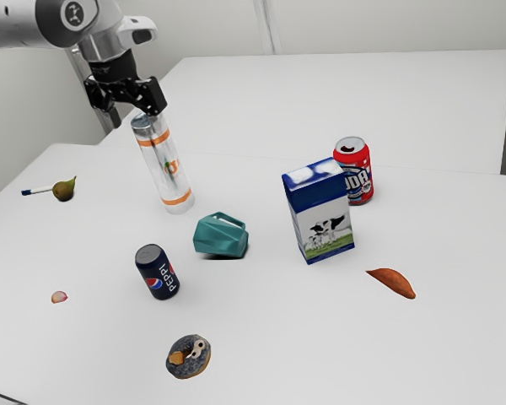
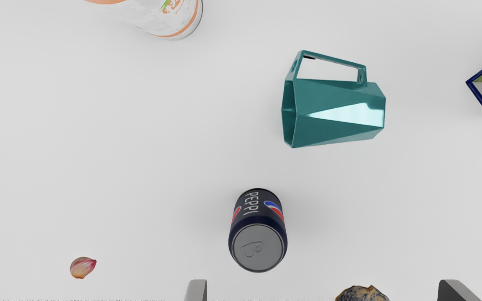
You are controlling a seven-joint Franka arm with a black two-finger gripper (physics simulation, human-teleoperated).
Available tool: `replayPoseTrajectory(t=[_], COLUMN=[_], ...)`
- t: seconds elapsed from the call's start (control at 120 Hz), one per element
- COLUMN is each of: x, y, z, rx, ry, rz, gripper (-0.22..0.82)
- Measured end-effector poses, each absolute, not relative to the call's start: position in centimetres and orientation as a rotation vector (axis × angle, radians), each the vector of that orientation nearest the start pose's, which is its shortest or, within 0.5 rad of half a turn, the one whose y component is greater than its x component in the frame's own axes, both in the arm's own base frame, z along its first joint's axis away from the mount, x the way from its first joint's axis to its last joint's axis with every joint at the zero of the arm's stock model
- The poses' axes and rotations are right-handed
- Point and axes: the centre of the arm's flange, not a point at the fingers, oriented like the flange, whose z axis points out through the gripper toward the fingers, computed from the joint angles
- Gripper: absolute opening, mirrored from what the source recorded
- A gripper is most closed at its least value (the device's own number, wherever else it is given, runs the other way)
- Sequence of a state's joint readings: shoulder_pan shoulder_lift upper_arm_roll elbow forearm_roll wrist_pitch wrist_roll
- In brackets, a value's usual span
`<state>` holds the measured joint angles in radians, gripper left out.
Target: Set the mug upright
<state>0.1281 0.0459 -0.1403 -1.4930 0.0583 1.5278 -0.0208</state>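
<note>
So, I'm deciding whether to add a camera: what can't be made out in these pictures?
- The side the mug rests on: both views, under its own body.
- Full name on the red can: exterior view, behind the milk carton.
- What the dark edge in the lower-left corner belongs to: exterior view, cut off by the frame.

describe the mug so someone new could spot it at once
On the white table, look between the upright milk carton and the dark PEPPI can. The teal mug lies there on its side. Its faceted body and looped handle set it apart from both.
</note>
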Motion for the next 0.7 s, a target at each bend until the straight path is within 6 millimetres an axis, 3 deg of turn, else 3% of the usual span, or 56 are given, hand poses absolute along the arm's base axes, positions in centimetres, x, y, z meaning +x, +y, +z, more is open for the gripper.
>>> replayPoseTrajectory(t=[0.2, 0.3, 0.517, 0.7], x=[56.3, 56.0, 56.4, 56.7], y=[-0.3, -0.6, -0.6, 1.2], z=[63.2, 62.2, 57.8, 53.4], rx=[-3.09, -3.114, -3.209, -3.311], ry=[-0.017, -0.022, -0.022, -0.035], rz=[0.027, 0.062, 0.085, 0.075], gripper=[0.6, 0.6, 0.6, 0.6])
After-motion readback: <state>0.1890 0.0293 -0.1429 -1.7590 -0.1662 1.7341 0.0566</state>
